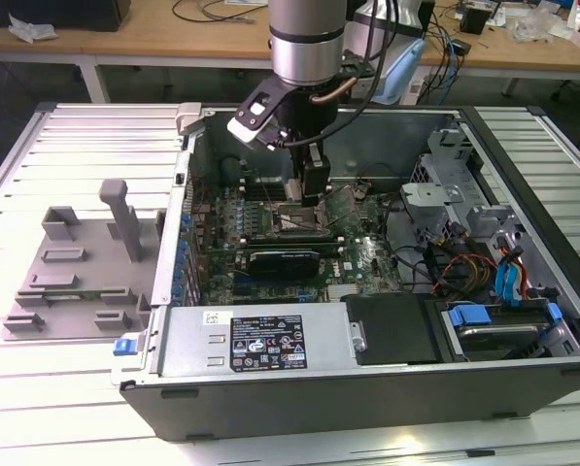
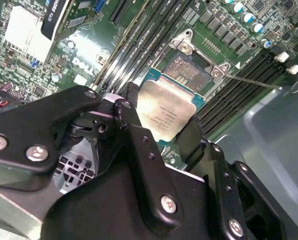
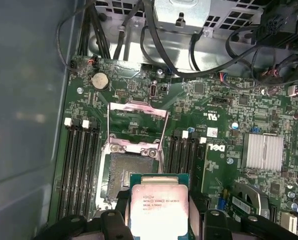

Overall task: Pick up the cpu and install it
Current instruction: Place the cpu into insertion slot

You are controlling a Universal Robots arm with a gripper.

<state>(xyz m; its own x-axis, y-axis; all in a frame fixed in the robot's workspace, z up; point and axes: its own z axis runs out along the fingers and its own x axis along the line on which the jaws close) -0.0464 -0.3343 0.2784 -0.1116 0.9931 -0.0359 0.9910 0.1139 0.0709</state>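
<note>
The cpu [image 2: 163, 112] is a flat square chip with a shiny silver top and a thin green rim. It sits between my black fingers [image 2: 134, 127], and my gripper [image 3: 158, 215] is shut on its two opposite edges. In both wrist views it hangs just above the motherboard, overlapping one edge of the open socket [image 3: 131, 175], whose bare contact field [image 2: 191, 70] still shows beyond the chip. The socket's metal load frame [image 3: 138, 117] is flipped open. In the exterior view my gripper [image 1: 312, 189] reaches down inside the open computer case over the board.
Memory slots [image 3: 81, 165] flank the socket on both sides. A finned heat sink [image 3: 262, 151] and bundled cables [image 3: 188, 55] lie close by. The case walls [image 1: 187, 194] ring the board. A grey plastic fixture [image 1: 76, 267] stands on the table at the exterior view's left.
</note>
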